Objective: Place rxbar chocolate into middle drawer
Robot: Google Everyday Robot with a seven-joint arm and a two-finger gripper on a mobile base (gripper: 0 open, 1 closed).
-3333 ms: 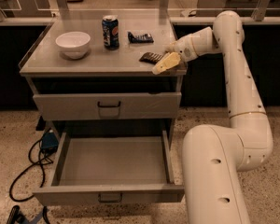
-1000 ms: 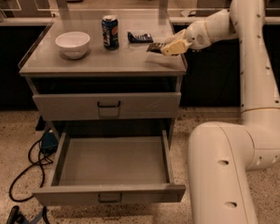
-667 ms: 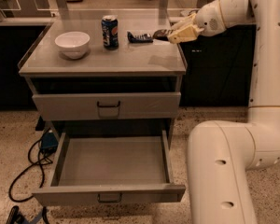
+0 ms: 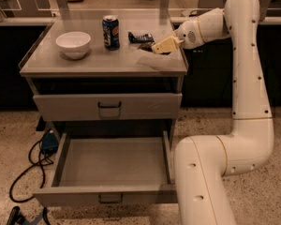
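The rxbar chocolate (image 4: pixel 144 45) is a dark slim bar whose end sticks out to the left of my gripper (image 4: pixel 155 46). The gripper is shut on it, a little above the right side of the cabinet top (image 4: pixel 103 62), and the bar's shadow falls on the surface below. Most of the bar is hidden by the cream fingers (image 4: pixel 165 44). The middle drawer (image 4: pixel 107 195) is pulled fully open low in the view, well below and to the left of the gripper, with nothing showing inside it.
On the cabinet top stand a white bowl (image 4: pixel 73 44), a blue soda can (image 4: pixel 111 32) and a dark blue wrapped bar (image 4: pixel 140 36) just behind the gripper. The upper drawer (image 4: pixel 107 106) is shut. Cables (image 4: pixel 30 165) lie on the floor at left. My white arm (image 4: pixel 201 182) stands right of the open drawer.
The gripper lifted the bar off the cabinet top, rose up and to the right, and has now come back down and left over the top's right side.
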